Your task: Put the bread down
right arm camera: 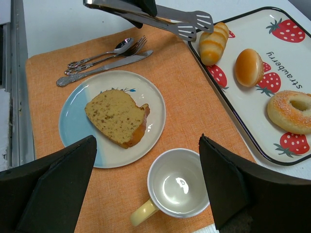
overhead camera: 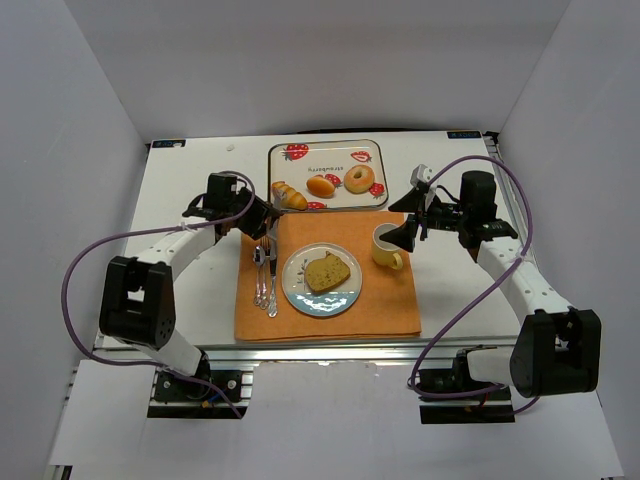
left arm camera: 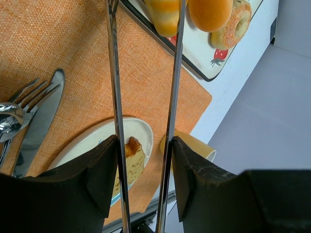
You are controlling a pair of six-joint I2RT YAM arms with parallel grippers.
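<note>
A slice of bread point(overhead camera: 328, 270) lies on a white and blue plate point(overhead camera: 300, 296) in the middle of the orange mat point(overhead camera: 390, 300). My left gripper point(overhead camera: 258, 215) is shut on metal tongs point(left arm camera: 114, 97). The tongs' tips point(right arm camera: 194, 24) are apart and empty, right by the striped roll point(right arm camera: 214, 43) at the left end of the strawberry tray point(overhead camera: 330, 147). A round bun point(overhead camera: 321, 186) and a sugared doughnut point(overhead camera: 359, 179) also lie on the tray. My right gripper point(right arm camera: 146, 189) is open and empty, just above the yellow mug point(right arm camera: 180, 187).
A spoon, fork and knife point(overhead camera: 265, 275) lie on the mat's left side, next to the plate. The mug point(overhead camera: 388, 245) stands on the mat's right side and is empty inside. White walls enclose the table on three sides.
</note>
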